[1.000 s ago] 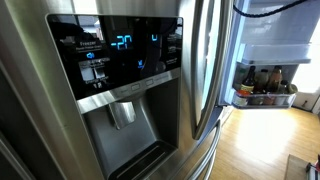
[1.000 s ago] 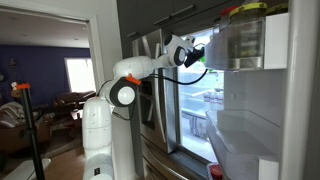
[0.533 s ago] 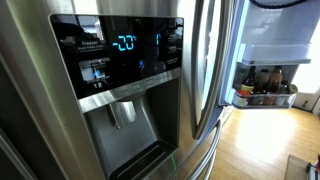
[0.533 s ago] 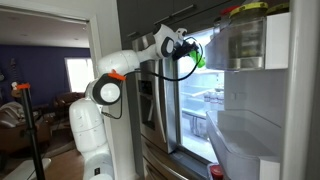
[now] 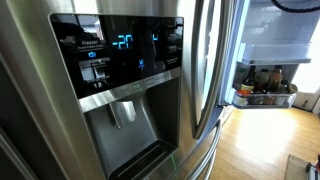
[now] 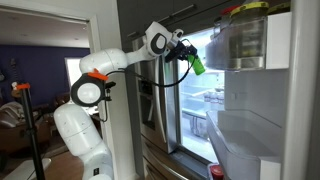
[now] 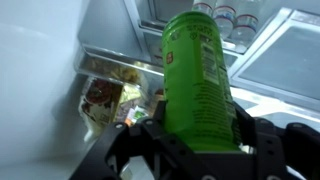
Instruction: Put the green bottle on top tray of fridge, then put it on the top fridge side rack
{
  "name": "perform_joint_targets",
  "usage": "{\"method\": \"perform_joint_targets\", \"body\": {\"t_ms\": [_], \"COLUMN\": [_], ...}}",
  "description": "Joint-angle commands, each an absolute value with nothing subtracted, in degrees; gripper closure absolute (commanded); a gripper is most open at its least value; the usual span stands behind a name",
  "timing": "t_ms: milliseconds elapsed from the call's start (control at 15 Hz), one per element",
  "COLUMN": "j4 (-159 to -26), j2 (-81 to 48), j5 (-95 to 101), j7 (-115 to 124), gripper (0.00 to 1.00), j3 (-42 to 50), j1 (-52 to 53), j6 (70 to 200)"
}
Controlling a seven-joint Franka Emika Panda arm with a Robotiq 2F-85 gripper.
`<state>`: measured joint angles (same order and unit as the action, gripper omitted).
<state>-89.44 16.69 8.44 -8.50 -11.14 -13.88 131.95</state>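
My gripper (image 7: 195, 135) is shut on the green bottle (image 7: 200, 75), which fills the middle of the wrist view with its printed label toward the camera. In an exterior view the gripper (image 6: 186, 54) holds the green bottle (image 6: 198, 65) tilted, high up at the open fridge (image 6: 215, 100), just in front of its lit interior. The other fridge door with the black dispenser panel and blue display (image 5: 125, 55) fills an exterior view; the bottle is out of sight there. Behind the bottle the wrist view shows fridge shelves with food packets (image 7: 105, 95).
The open door's side racks (image 6: 245, 45) stand in the near right foreground, holding a clear container with a yellow lid (image 6: 248, 8). Several dark brown bottles (image 5: 265, 82) stand in a rack on the open fridge door. Small capped bottles (image 7: 230, 18) sit at the back of a shelf.
The arm has stretched out toward the fridge. The gripper with the green bottle has moved slightly left, still in front of the lit interior.
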Motion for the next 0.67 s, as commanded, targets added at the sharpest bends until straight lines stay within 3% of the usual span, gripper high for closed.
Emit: {"method": "perform_joint_targets", "body": {"t_ms": [0, 600], "j4": [-96.4, -105.9], "j2": [21.2, 30.2], "j5": [16.6, 22.8], "j7": [-1.0, 16.6], "gripper": [0.63, 0.63], "j3": [-6.8, -4.2], "j1": [-12.5, -13.5], "j6": [127.4, 111.4]}}
